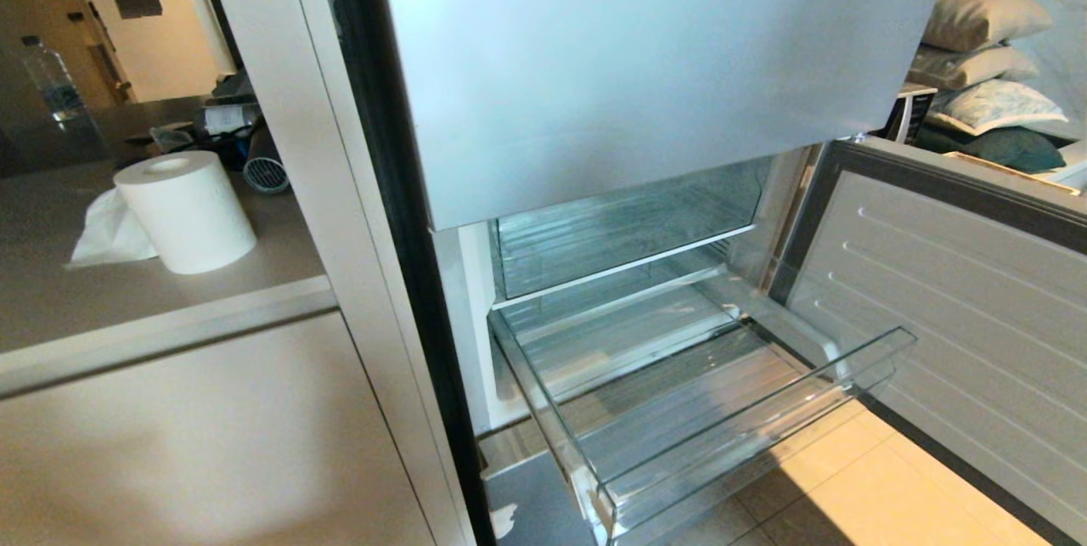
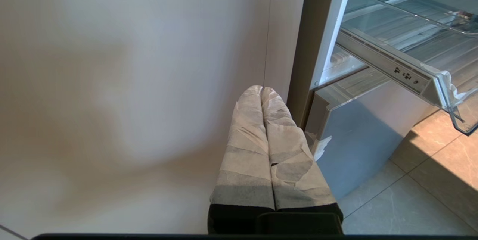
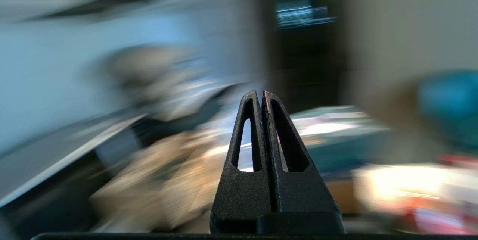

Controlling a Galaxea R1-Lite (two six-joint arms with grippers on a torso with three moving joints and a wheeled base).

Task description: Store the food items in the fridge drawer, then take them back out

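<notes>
At your nine o'clock the beige countertop [image 1: 51,291] carries a white paper-towel roll [image 1: 187,211] standing upright, a loose sheet [image 1: 106,232] touching it, and a clear bottle [image 1: 51,79] further back. At five o'clock, tan floor tiles [image 1: 849,478] lie beneath the fridge drawer [image 1: 594,436].

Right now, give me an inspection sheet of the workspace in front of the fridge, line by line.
Surface: grey countertop left of the fridge; beige tiled floor below.
Job's things: wide transparent plastic fridge drawer pulled out, nothing in it; no food item seen.
Clutter: white paper towel roll, crumpled tissue and clear plastic bottle on the countertop.
Grippers: left gripper, tape-wrapped, shut, empty, by the cabinet panel low beside the fridge; right gripper, black, shut, empty, surroundings blurred.
Cables: nothing seen.
Surroundings: lower fridge door open at right; stacked pillows behind.
</notes>
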